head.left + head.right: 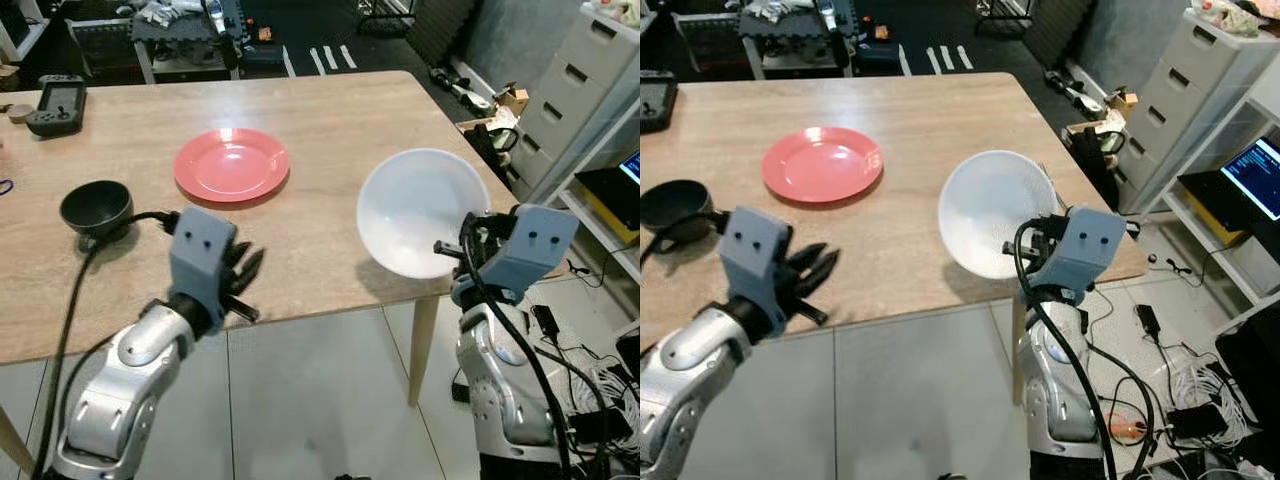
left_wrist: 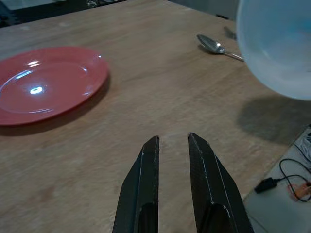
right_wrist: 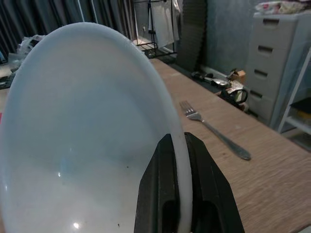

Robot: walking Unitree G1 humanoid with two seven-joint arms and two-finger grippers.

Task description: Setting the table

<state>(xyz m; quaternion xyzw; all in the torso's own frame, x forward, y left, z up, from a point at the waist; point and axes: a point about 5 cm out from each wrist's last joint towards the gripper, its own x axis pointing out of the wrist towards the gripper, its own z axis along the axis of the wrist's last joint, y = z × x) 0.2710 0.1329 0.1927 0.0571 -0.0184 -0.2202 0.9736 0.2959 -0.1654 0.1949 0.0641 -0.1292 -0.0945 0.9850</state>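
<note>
A wide, smooth white bowl (image 1: 420,210) is held tilted above the near right corner of the pale wood-grain table (image 1: 300,260), its hollow facing up and toward the robot. The right gripper (image 3: 177,145) pinches the bowl's thin rim between its two black fingers, closed tight on it; a shadow lies on the wood beneath.

Toward the table's middle sits a glossy, shallow red round plate (image 1: 231,164), flat on the wood with light glinting off it. Near the left edge stands a small, matte black bowl (image 1: 96,208), well apart from the plate. The left gripper (image 2: 173,145) hovers over the near table edge, its tapered fingers almost together with a narrow gap, holding nothing.

The left wrist view shows a metal spoon (image 2: 216,46) lying beyond the white bowl, and the right wrist view a metal fork (image 3: 214,130) on the wood beside it. A dark handheld device (image 1: 58,105) rests at the far left corner.
</note>
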